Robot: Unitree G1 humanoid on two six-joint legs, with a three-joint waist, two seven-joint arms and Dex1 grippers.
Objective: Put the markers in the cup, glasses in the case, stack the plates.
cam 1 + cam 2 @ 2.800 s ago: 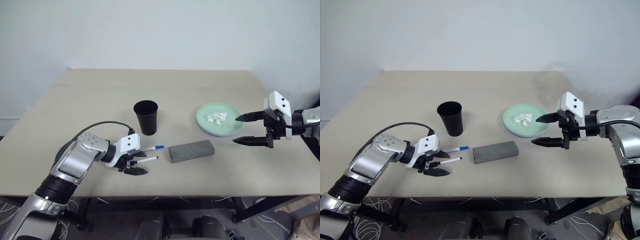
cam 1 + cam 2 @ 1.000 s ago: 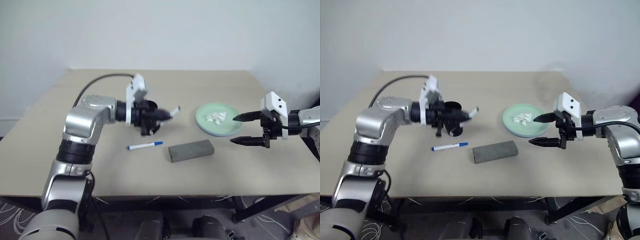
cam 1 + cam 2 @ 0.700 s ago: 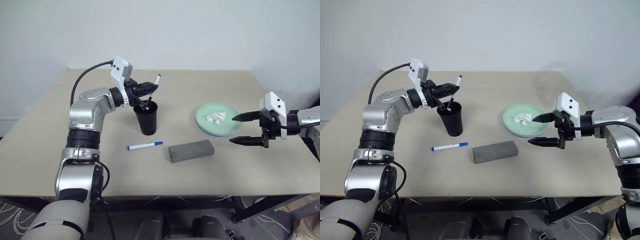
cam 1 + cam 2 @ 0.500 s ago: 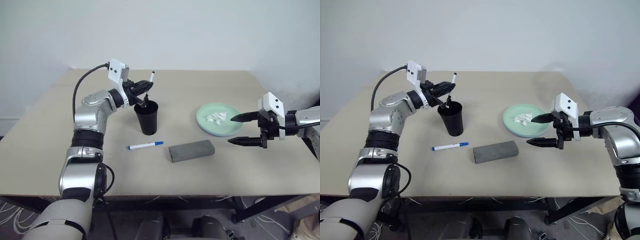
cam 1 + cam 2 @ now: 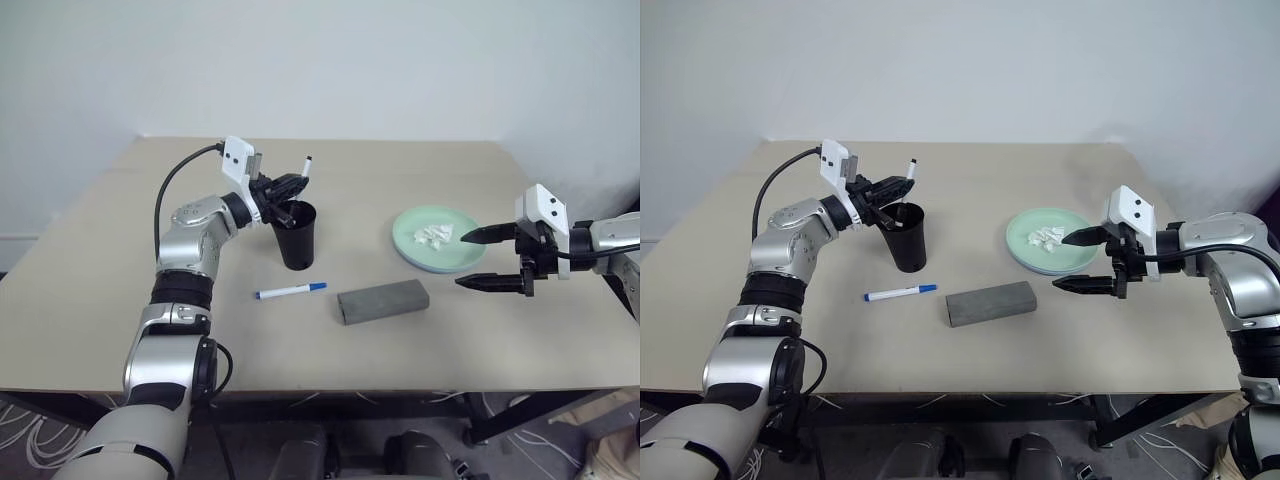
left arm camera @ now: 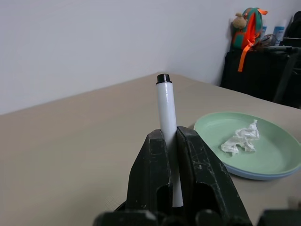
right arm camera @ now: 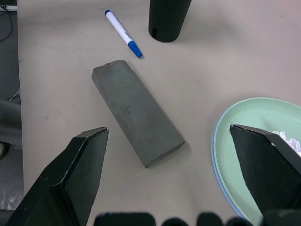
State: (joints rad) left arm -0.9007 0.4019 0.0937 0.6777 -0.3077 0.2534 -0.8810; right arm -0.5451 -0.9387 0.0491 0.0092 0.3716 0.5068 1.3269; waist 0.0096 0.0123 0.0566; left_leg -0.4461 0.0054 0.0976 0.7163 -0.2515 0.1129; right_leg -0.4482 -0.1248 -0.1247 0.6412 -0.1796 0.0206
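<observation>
Fingers first: our left gripper (image 5: 287, 186) is clamped on the black-capped marker (image 6: 166, 123), barrel pinched between both pads, plain end sticking out past the tips. Our right gripper (image 5: 488, 258) hangs spread wide w/ nothing in it.

Taking the cup (image 5: 295, 234) as landmark, near to far:

- Case (image 5: 383, 301): nearer us than the cup and off to its right, lid shut, lying flat. Rigid box, prob. light; we'd hold the body w/ one gripper and lift the lid edge w/ the other, else it'll skid on the table (image 5: 420, 170).
- Blue-capped marker (image 5: 290, 291): just nearer us than the cup, flat on the table, left of the case. Light, stiff, smooth and round, so it'll roll. Best pinched mid-barrel, across its length.
- Held marker: over the cup's mouth, tilted, upper end above the rim. Whether the lower end is already inside we can't tell. Grip looks about mid-barrel, which is fine for a drop. The cup is tall, narrow-based and prob. light, so a knock on the rim could tip it.
- Plates: right of the cup, well apart. Mint green plate (image 5: 440, 238) sits on the light blue plate (image 7: 219, 171), whose edge peeks out underneath. A white tissue wad (image 5: 434, 235) lies on top. Thin plastic, light, slick; take by the rim.

Glasses: can't spot them.
</observation>
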